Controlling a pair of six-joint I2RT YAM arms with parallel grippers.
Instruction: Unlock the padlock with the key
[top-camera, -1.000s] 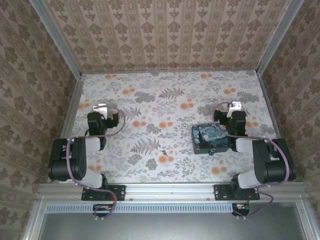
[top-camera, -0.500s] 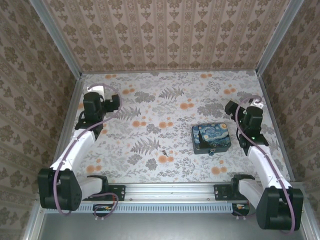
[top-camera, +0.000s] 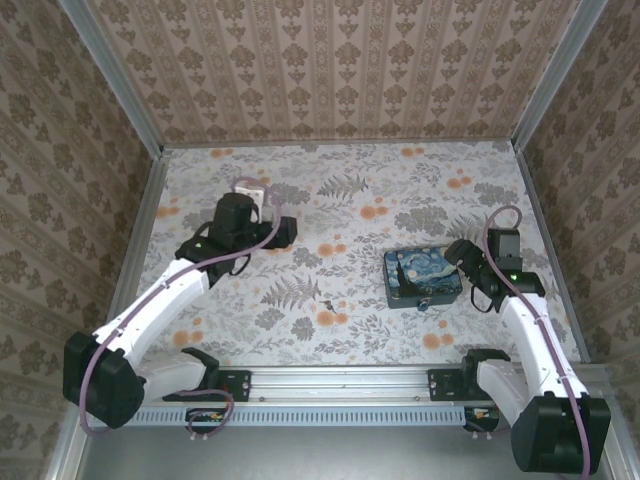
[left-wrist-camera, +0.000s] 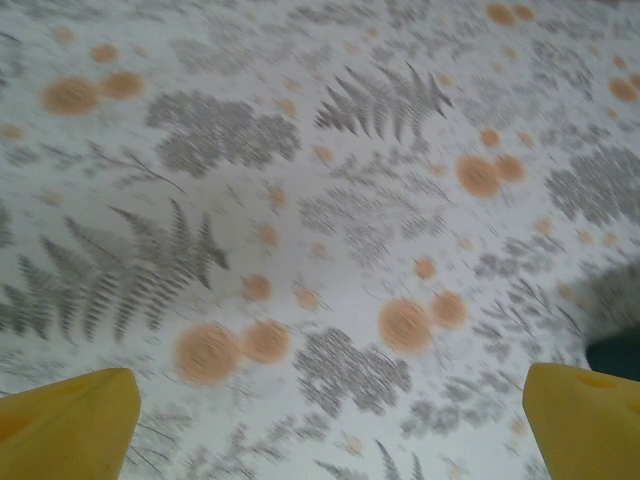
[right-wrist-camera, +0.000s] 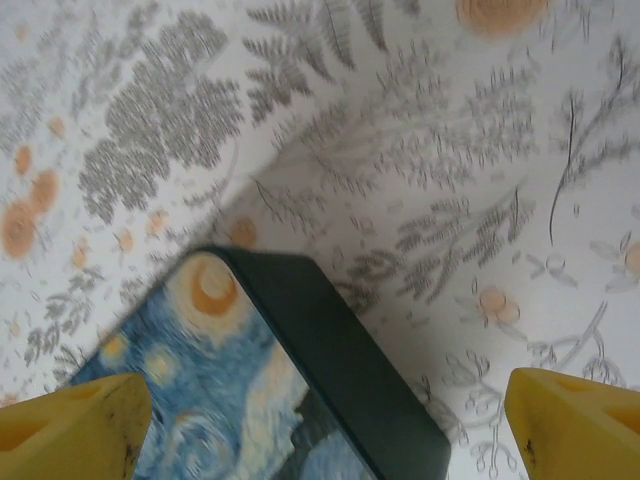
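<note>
I assess this as a robotics lab test cell dressed to look domestic. The table (top-camera: 360, 185) carries a printed floral covering, and the far wall (top-camera: 340, 70), left wall (top-camera: 45, 200) and right wall (top-camera: 605, 200) carry damask wallpaper. Bare aluminium shows at the far corners, in the left post (top-camera: 115, 75) and the right post (top-camera: 560, 70), where the panels meet. Along the near edge an aluminium rail (top-camera: 340, 379) has the left arm (top-camera: 165, 300) and right arm (top-camera: 527, 325) bolted to it, with a slotted cable duct (top-camera: 340, 413) just nearer. Purple cable (top-camera: 489, 232) loops openly along the arms. The walls close round the table on three sides, as a booth.
</note>
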